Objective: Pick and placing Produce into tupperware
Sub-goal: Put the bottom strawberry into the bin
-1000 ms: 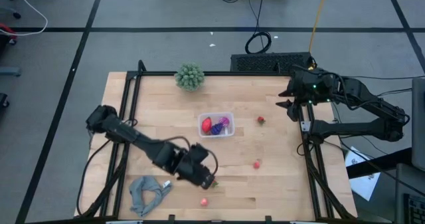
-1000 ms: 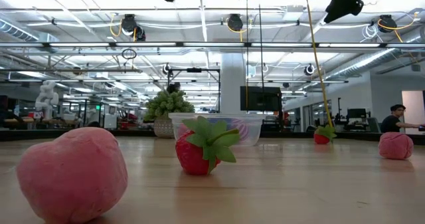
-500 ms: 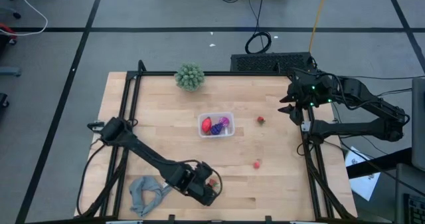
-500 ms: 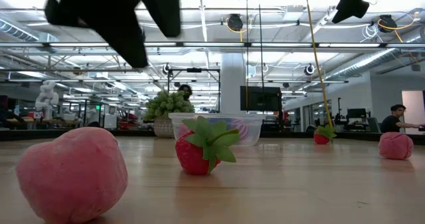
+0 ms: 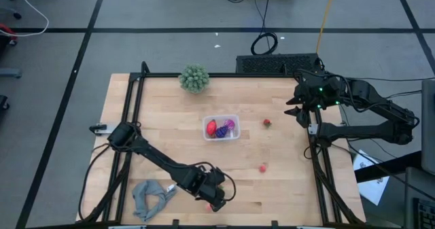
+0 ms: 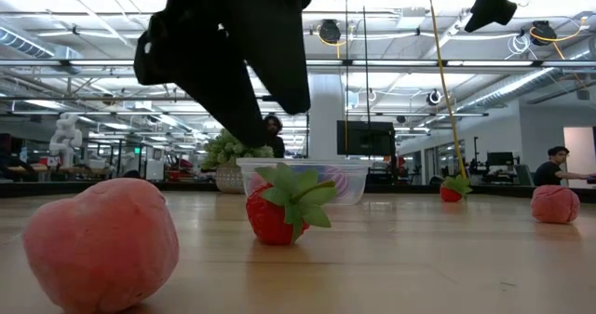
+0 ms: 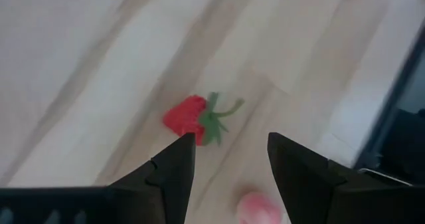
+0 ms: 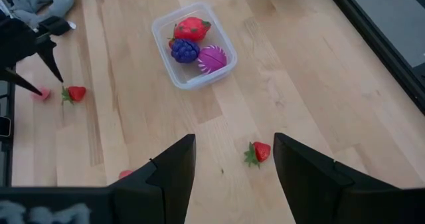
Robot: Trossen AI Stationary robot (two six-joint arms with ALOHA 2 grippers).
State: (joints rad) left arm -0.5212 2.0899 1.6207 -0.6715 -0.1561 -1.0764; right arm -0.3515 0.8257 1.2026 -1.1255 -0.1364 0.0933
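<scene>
My left gripper [image 7: 229, 154] hovers open over the table's near middle, its fingers pointing steeply down and holding nothing. Just beyond its fingertips lie a red strawberry [image 7: 192, 117] and a pink round piece [image 7: 257, 207], both resting on the wood. In the low view the gripper [image 6: 277, 123] hangs above the strawberry [image 6: 284, 207], clear of it. The clear tupperware [image 5: 221, 127] stands at the table's middle with red, dark purple and magenta pieces inside. My right gripper [image 5: 297, 108] waits open, raised at the far right.
Another strawberry [image 5: 267, 122] lies right of the tupperware and a small red-pink piece [image 5: 262, 168] nearer the front. A green bushy ball [image 5: 194, 78] sits at the far edge, a grey cloth [image 5: 153, 196] at the near left. A black frame edges the table.
My left gripper has come down and moved toward the table's near edge, ending above the strawberry and the pink piece; its wrist has rolled a little on the way. Its fingers stay apart. The produce has not moved.
</scene>
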